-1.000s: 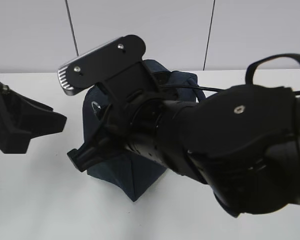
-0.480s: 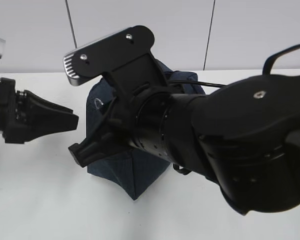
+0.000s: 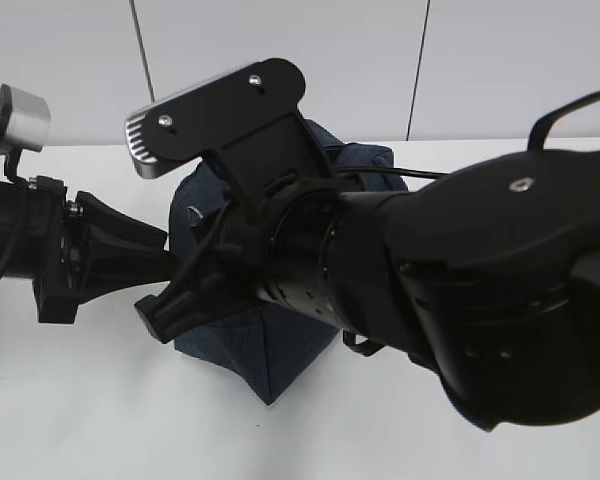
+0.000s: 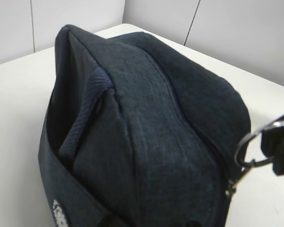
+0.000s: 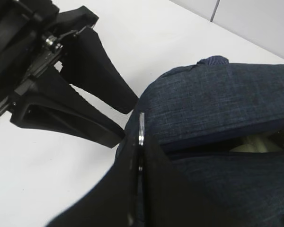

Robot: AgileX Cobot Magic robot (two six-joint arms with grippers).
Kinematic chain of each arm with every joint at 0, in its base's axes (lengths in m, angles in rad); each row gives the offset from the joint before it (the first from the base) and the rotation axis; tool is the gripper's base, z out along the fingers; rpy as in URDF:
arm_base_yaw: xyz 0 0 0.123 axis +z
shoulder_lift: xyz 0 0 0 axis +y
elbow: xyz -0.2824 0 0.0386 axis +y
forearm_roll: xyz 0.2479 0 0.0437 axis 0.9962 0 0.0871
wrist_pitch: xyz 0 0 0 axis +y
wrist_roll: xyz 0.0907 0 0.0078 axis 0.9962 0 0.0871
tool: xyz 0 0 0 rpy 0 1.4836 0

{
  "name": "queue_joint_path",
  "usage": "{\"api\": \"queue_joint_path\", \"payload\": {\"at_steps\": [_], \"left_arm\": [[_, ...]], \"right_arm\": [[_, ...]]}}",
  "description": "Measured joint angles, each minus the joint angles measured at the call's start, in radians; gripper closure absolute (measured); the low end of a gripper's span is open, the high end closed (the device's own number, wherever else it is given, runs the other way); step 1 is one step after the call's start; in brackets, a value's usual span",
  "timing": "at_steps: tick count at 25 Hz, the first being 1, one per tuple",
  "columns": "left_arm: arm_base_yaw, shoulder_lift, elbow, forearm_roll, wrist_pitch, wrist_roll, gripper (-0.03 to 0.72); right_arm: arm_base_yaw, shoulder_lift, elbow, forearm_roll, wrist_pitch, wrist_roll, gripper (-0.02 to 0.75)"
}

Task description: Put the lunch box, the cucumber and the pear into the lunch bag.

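The black left gripper [image 3: 155, 252] is much farther right than a second ago: then it sat at the exterior view's left edge, well apart from the dark navy fabric lunch bag [image 3: 270, 340], and now its fingertips reach the bag's left side, close to the black right gripper [image 3: 160, 315]. It has also levelled out, and the silver camera block [image 3: 18, 118] on its wrist has come into sight at the upper left. The right arm's camera bracket [image 3: 215, 110] sits slightly higher than a second ago.

Navy lunch bag [image 4: 146, 137] on white table [image 4: 14, 104], ring pull [image 4: 253, 144] at right
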Motion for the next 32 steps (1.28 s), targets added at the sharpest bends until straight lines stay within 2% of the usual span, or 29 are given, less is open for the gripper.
{"api": "queue_joint_path", "payload": {"at_steps": [9, 10, 13, 16, 32], "left_arm": [[-0.083, 0.06, -0.001, -0.008, -0.01, 0.002, 0.425], [-0.091, 0.066, -0.001, -0.01, -0.019, 0.003, 0.451], [-0.106, 0.069, -0.001, -0.014, -0.043, 0.003, 0.62], [-0.108, 0.069, -0.001, -0.014, -0.046, 0.003, 0.685], [-0.11, 0.069, -0.006, 0.017, -0.056, -0.009, 0.697]], "right_arm": [[0.0, -0.001, 0.0, 0.012, 0.0, -0.003, 0.732], [0.0, -0.001, 0.0, 0.014, 0.0, -0.004, 0.732], [0.0, -0.001, 0.0, 0.021, 0.0, -0.004, 0.732], [0.0, -0.001, 0.0, 0.023, -0.002, -0.004, 0.732], [-0.011, -0.033, 0.0, 0.041, -0.081, -0.033, 0.732]]}}
